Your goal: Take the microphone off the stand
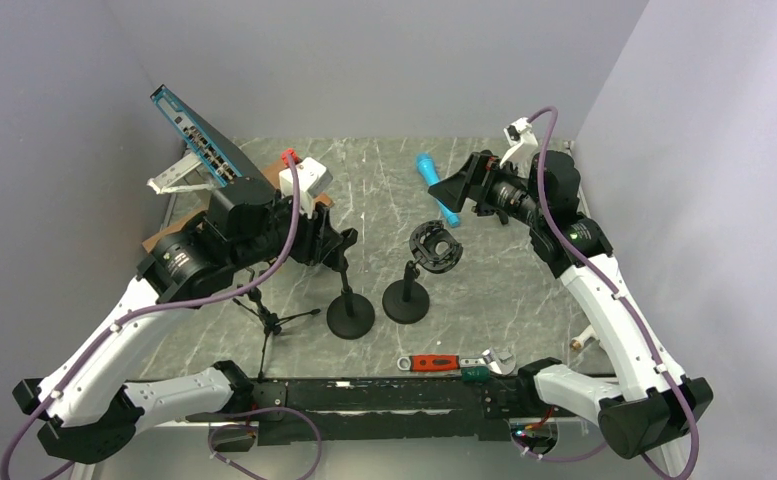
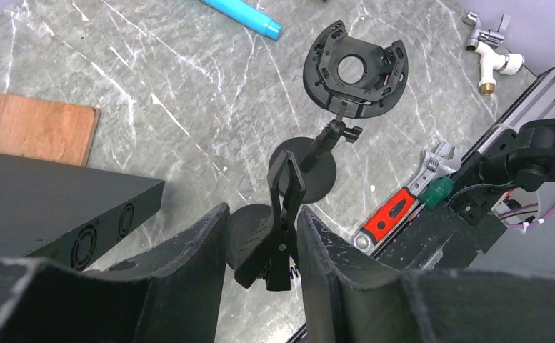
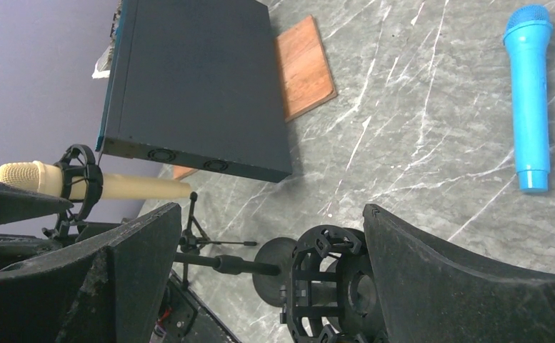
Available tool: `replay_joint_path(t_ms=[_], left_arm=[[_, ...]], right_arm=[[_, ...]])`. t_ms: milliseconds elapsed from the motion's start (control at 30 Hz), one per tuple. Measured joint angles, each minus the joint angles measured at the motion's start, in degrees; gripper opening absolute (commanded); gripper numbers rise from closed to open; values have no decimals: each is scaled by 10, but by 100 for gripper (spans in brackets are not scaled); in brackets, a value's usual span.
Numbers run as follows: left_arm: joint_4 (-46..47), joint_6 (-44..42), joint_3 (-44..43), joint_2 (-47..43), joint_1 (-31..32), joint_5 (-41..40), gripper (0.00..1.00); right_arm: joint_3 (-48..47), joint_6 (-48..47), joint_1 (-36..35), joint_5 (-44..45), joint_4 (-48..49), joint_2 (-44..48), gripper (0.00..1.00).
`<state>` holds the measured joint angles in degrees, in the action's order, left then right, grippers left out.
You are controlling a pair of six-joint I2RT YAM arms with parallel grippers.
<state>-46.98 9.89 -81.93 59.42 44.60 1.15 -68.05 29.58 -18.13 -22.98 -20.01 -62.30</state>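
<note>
Blue microphone (image 3: 530,100) outside right pincer (image 3: 268,214) (flat).

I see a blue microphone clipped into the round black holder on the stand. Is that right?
Not quite. The blue microphone lies flat on the table, apart from the round black holder, which is empty. The top view shows both.

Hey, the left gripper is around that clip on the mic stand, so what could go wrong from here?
1. The left gripper straddles the clip on a stand with a small round base; a sideways pull could tip it into the shock-mount stand close beside it.
2. The beige microphone sits in its mount on a thin tripod right by the left arm; a swing of that arm might knock it over.
</note>
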Motion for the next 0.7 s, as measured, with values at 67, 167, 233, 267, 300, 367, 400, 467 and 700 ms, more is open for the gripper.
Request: replay_joint_path(t_ms=[67, 167, 233, 267, 300, 367, 400, 467, 700], left_arm=[[0, -1, 0, -1, 0, 0, 41], [0, -2, 0, 0, 0, 1, 39], [2, -2, 2, 0, 0, 1, 38], [4, -2, 3, 0, 0, 0, 37], [6, -2, 6, 0, 0, 0, 36], [9, -2, 14, 0, 0, -1, 33], [10, -2, 18, 0, 0, -1, 32], [17, -2, 30, 0, 0, -2, 29], [67, -2, 67, -14, 0, 5, 19]], right_arm=[[0, 0, 0, 0, 0, 0, 100], [0, 0, -1, 0, 0, 0, 100], [0, 0, -2, 0, 0, 0, 100], [0, 0, -2, 0, 0, 0, 100], [0, 0, -2, 0, 0, 0, 100], [0, 0, -2, 0, 0, 0, 100], [0, 0, -2, 0, 0, 0, 100], [0, 0, -3, 1, -1, 0, 100], [2, 0, -4, 1, 0, 0, 100]])
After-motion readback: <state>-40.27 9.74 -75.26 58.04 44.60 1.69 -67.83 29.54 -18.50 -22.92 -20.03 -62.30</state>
